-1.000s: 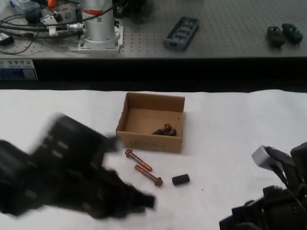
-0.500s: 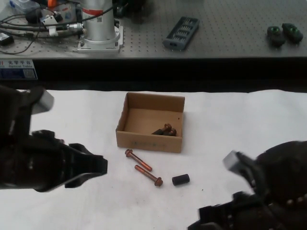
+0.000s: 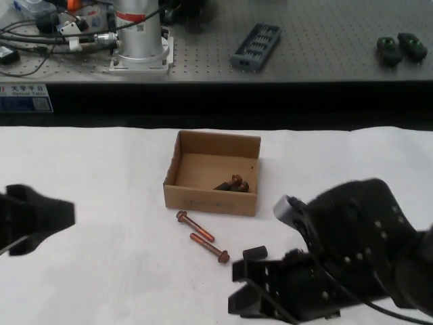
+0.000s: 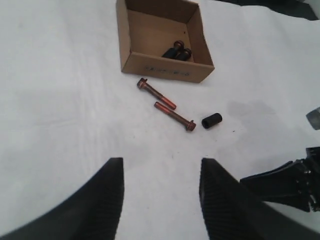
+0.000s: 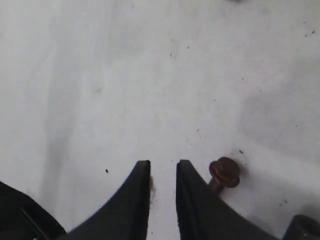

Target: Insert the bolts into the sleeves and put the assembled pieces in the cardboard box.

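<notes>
Two copper bolts (image 4: 156,93) and a black sleeve (image 4: 211,120) lie beside the cardboard box (image 4: 165,73) holding assembled pieces (image 4: 177,51).

The left gripper (image 4: 160,200) has fingers (image 4: 107,205) of matt black plastic, their pads covered in a fine ribbed texture. Ahead of it lie two bolts (image 4: 156,94) of copper-toned metal with a dull sheen, and next to them a sleeve (image 4: 211,120), smooth and matt black. Farther ahead, the cardboard box (image 4: 167,74) is plain brown card, matt and unglazed. All rest on a white cover (image 4: 60,100), matt and faintly stained and speckled; cloth or paper, I cannot tell. The right gripper (image 5: 162,200) has smoother black fingers (image 5: 132,205) with a slight sheen; just beside them a bolt head (image 5: 225,172) shows dull coppery metal.
</notes>
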